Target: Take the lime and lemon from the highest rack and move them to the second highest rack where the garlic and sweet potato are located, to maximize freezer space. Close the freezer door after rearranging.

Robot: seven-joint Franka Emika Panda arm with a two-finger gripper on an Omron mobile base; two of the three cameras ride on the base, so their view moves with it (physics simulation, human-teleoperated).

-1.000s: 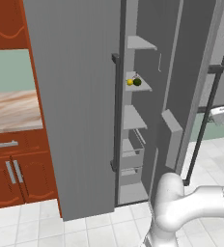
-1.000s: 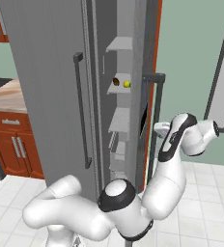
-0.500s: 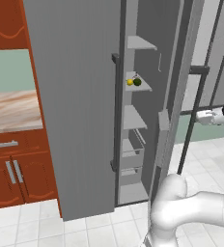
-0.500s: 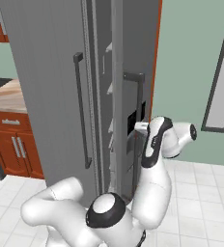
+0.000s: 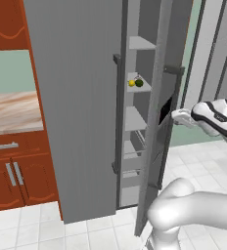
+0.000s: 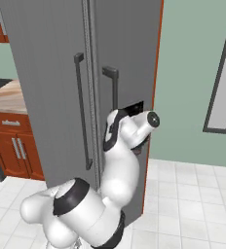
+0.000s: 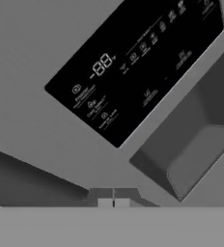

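So the gripper (image 7: 113, 201) is right up against the outside of the freezer door (image 5: 157, 146), and in the hand view the two fingertips sit pressed together with nothing between them, so the jaws are clenched on nothing. Looks to me like the last step is underway: pushing the door shut. In the left base view the hand sits at about 3 o'clock, touching the door's bar handle just beside the dark display panel (image 5: 165, 110), and the door is only part closed, with a gap you can see through. Through that gap the lime (image 5: 139, 83) and the lemon (image 5: 131, 83) sit side by side, touching or nearly so, on the second highest rack (image 5: 135, 89), with the highest rack (image 5: 141, 45) above them at about 12 o'clock looking bare. I can't make out the garlic or sweet potato from here, probably hidden by the door edge. So my read is the moving is done and the next move just needs a steady push toward the cabinet until the gap is gone. The right base view is a different story: from that side the door face looks almost flush with its twin and you get both bar handles, but none of the shelves. The hand view gives you the panel's lit digits and the dispenser recess (image 7: 191, 144), which neither base view shows clearly.
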